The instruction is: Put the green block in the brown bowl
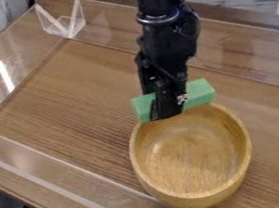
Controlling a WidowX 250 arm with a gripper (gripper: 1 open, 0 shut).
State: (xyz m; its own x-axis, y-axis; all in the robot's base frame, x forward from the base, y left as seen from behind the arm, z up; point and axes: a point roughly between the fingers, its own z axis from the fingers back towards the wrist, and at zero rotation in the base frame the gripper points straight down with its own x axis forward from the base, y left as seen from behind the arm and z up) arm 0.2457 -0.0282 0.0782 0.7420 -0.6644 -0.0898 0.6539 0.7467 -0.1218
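Note:
My black gripper (169,101) reaches down from the top of the view and is shut on the green block (198,94), a small bright green slab held level in the air. The block hangs just above the far rim of the brown bowl (193,157), a wide light wooden bowl with a thick rim standing on the table. The fingers cover the middle of the block, so only its two ends show. Nothing lies inside the bowl.
The wooden tabletop (61,100) is ringed by low clear plastic walls (44,163). A clear plastic stand (60,20) sits at the far left corner. The table's front edge runs along the lower left.

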